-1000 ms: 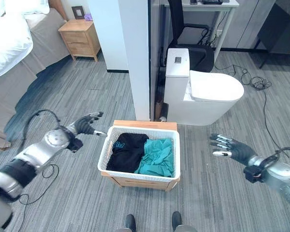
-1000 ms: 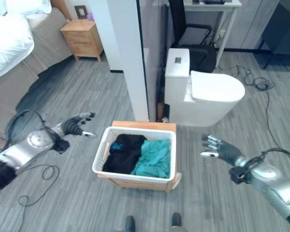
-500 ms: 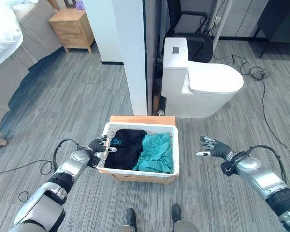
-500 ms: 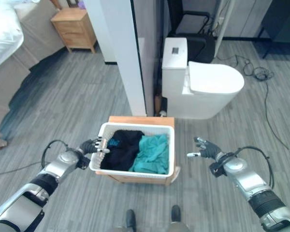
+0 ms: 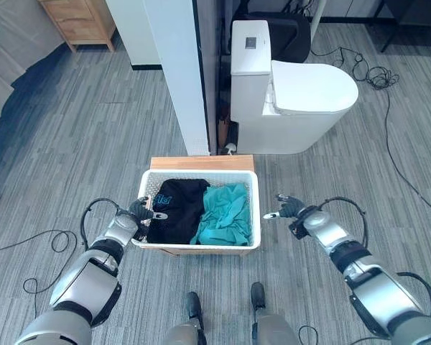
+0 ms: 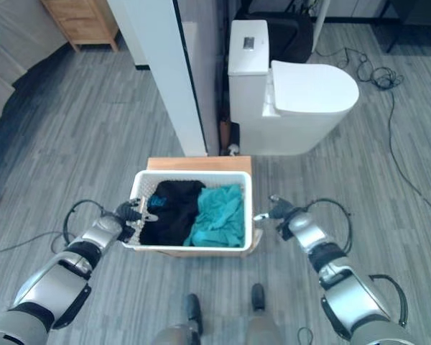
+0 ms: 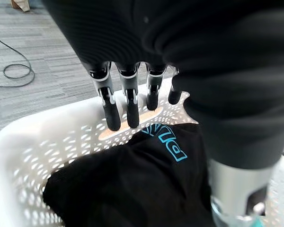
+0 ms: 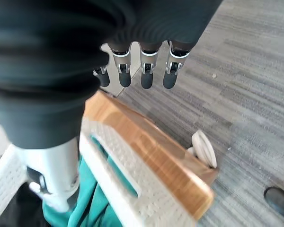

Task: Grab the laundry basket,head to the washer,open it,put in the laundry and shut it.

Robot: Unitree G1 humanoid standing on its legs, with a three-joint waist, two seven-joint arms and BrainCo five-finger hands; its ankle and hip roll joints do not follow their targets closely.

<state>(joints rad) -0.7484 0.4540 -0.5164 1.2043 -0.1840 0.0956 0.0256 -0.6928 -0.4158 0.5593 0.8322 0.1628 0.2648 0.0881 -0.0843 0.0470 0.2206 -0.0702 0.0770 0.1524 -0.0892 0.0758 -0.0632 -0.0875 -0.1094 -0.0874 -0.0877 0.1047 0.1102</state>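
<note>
A white laundry basket (image 5: 201,246) rests on a low wooden stand (image 5: 192,163) on the grey floor. Inside lie a black garment (image 5: 174,208) on the left and a teal garment (image 5: 226,215) on the right. My left hand (image 5: 138,209) is at the basket's left rim. Its straight fingers (image 7: 111,111) reach over the rim (image 7: 19,137) above the black garment (image 7: 132,179). My right hand (image 5: 286,208) hovers open just off the right rim. Its fingers (image 8: 146,71) are straight over the floor beside the wooden stand (image 8: 156,156), and its thumb is over the basket's edge (image 8: 113,165).
A white pillar (image 5: 176,65) stands just behind the basket, with a white toilet (image 5: 302,93) to its right. A black office chair (image 5: 280,29) is behind the toilet. A wooden nightstand (image 5: 75,18) is at the far left. Cables (image 5: 366,72) trail on the floor at the right.
The camera has tipped down and closer. Both arms have drawn in: the left hand has settled on the left rim, and the right hand has moved left up to the right rim.
</note>
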